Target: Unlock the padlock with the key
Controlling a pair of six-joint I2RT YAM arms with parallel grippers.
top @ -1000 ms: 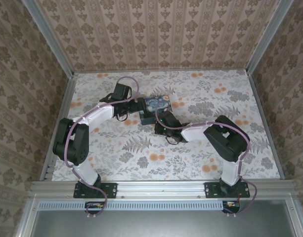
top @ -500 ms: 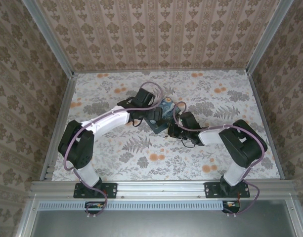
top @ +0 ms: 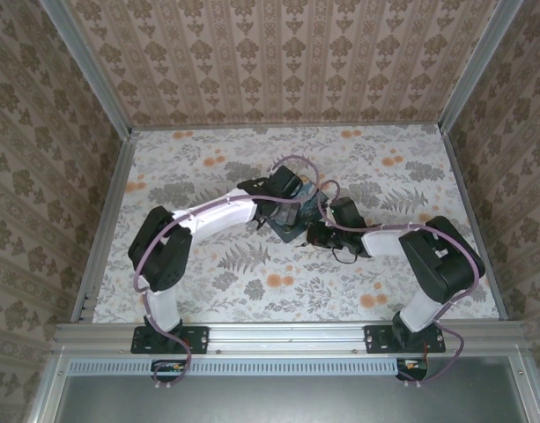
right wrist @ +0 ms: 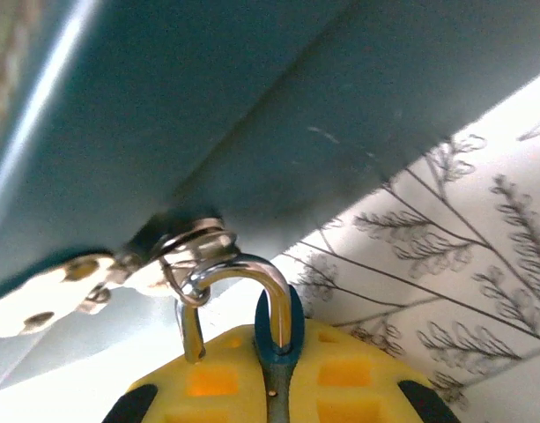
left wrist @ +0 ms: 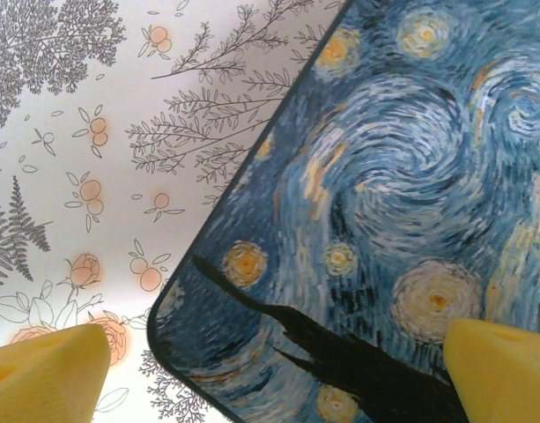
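In the right wrist view the padlock hangs by its thin silver shackle from a ring on the hasp of the blue swirl-painted box. My right gripper is shut on its narrow bluish body, yellow pads on either side. One shackle leg enters the body; the other ends free beside it. My left gripper is open above the box lid, one fingertip over the table and the other over the lid. From above, both grippers meet at the box. The key is hidden.
The box sits mid-table on a flower-and-fern printed cloth, turned at an angle. Patterned walls with metal posts close in the back and both sides. Cables loop over both wrists near the box.
The box has slid right and turned, with both grippers moving along with it. The left arm has stretched further right; the right arm has drawn back toward its side.
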